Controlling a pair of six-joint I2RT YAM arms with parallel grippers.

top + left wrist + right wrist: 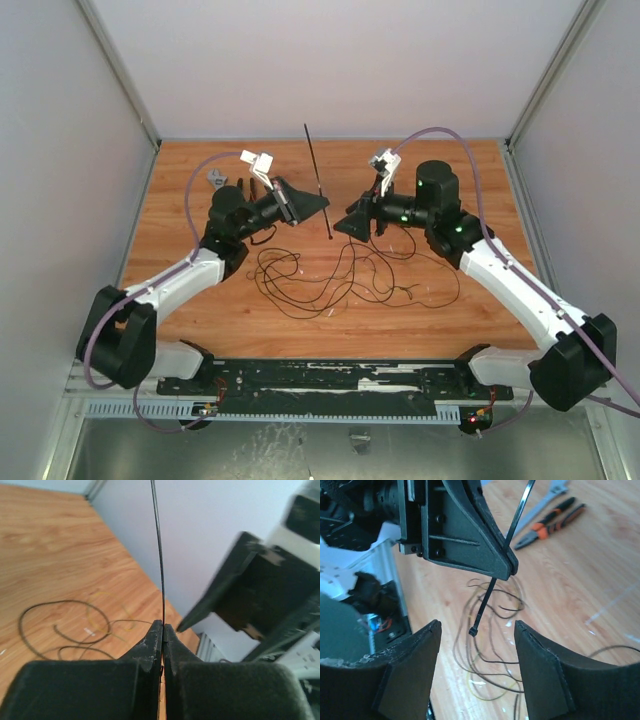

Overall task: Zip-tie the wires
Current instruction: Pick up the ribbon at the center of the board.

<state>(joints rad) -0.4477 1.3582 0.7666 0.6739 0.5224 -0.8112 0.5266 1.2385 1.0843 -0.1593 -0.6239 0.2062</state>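
Wooden table [160, 230], left gripper [321, 205] pinching zip tie [314, 165]

Blocked just ahead of the right gripper [477, 627] by the left gripper [511, 569] and zip tie [484, 604]; cluttered below by wires [490, 672].

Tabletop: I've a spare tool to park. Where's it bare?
Bare: the brown wooden table's far right corner, and near left between the white left arm and the tangled black and olive wires. Crowded: the middle; far left, by the grey wrench.
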